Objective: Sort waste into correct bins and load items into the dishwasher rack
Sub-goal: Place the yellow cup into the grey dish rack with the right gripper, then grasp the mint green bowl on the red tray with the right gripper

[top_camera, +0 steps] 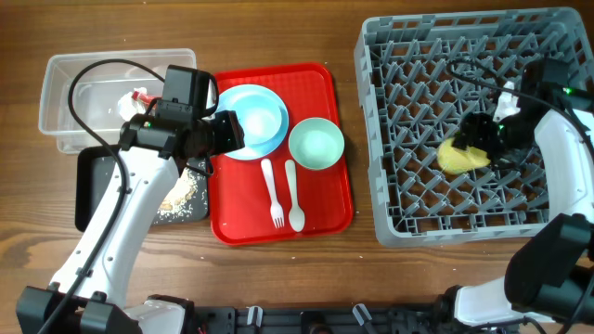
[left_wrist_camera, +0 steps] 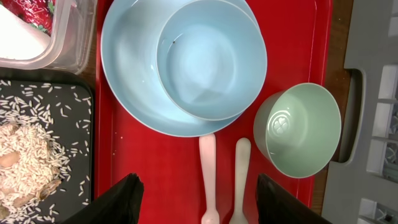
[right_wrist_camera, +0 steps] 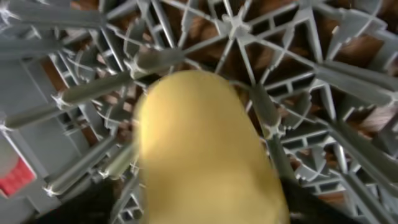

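Observation:
My left gripper (top_camera: 228, 133) (left_wrist_camera: 199, 202) is open and empty above the red tray, over the white fork (left_wrist_camera: 208, 174) and spoon (left_wrist_camera: 241, 174). Beyond them a pale blue bowl (left_wrist_camera: 208, 59) sits on a pale blue plate (left_wrist_camera: 130, 74), with the mint-green bowl (left_wrist_camera: 301, 127) at the right. My right gripper (top_camera: 484, 133) (right_wrist_camera: 205, 208) is open around the yellow cup (top_camera: 461, 158) (right_wrist_camera: 199, 143), low among the pegs of the grey rack (top_camera: 390, 121). The clear tub (top_camera: 60, 88) holds the red wrapper (top_camera: 141, 95) and the tissue (top_camera: 126, 108). Rice scraps (left_wrist_camera: 18, 162) lie in the black tray (top_camera: 88, 190).
The red serving tray (top_camera: 329, 209) lies between the black tray and the rack. The rack's upright pegs (right_wrist_camera: 99, 87) crowd close around the cup. My left arm reaches over the black tray and hides part of it.

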